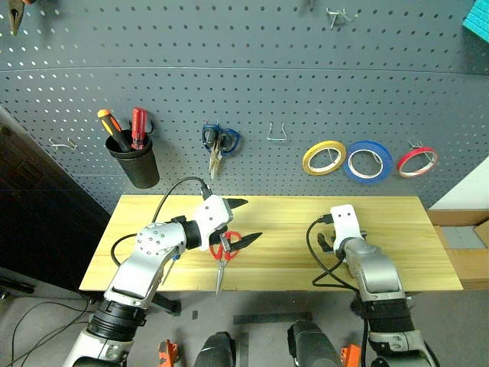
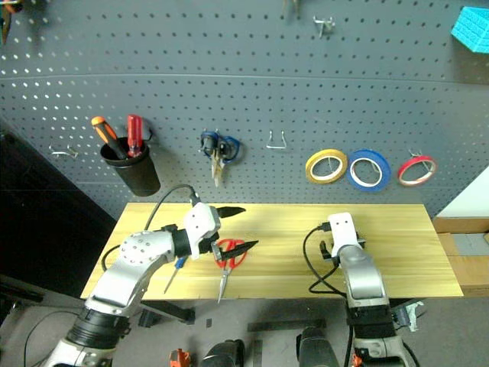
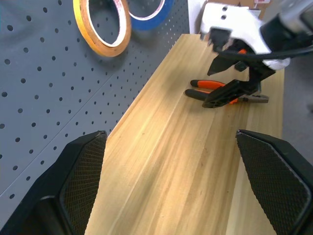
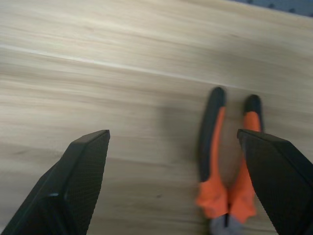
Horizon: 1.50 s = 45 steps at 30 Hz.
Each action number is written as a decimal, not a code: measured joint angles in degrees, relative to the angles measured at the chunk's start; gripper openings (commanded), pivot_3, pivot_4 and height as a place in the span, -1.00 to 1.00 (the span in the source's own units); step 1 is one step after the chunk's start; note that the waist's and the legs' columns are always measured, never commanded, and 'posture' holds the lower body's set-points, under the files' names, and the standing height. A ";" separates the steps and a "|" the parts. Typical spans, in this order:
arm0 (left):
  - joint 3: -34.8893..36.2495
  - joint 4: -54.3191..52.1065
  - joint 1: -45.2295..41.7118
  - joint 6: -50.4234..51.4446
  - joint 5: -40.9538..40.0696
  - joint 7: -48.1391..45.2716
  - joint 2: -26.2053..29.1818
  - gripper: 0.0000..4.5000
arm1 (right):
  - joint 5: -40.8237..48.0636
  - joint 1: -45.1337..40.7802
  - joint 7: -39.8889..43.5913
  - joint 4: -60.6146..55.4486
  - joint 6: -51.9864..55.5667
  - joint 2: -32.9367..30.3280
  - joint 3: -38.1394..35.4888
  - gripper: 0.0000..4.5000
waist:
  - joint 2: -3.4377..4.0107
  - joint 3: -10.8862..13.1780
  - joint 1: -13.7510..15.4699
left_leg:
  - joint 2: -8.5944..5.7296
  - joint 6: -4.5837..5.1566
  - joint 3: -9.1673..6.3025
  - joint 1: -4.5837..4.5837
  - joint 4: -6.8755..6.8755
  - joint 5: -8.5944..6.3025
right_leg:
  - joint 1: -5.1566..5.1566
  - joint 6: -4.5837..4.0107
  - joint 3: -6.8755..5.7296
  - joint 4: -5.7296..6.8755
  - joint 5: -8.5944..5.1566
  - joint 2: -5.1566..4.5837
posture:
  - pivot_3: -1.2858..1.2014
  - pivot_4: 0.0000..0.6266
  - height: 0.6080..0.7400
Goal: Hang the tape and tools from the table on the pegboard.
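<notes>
On the desk lie the red-handled scissors, half covered by the left gripper, and the pliers, tips cut off, under the right gripper. Both jaws gape wide, empty. Yellowish tape hangs on the pegboard. No writing is legible.

Three tape rings, two scissors.
</notes>
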 measured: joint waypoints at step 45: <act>5.48 0.01 4.29 4.95 -4.26 3.77 -1.58 1.00 | 12.78 -3.66 0.27 14.77 -3.72 -0.54 0.45 0.24 | -0.08 -0.26 -1.62 | 0.11 0.01 0.01 -0.02 -0.02 0.00 | -0.08 0.06 0.04 0.08 0.00 0.12 | -0.10 -0.52 1.00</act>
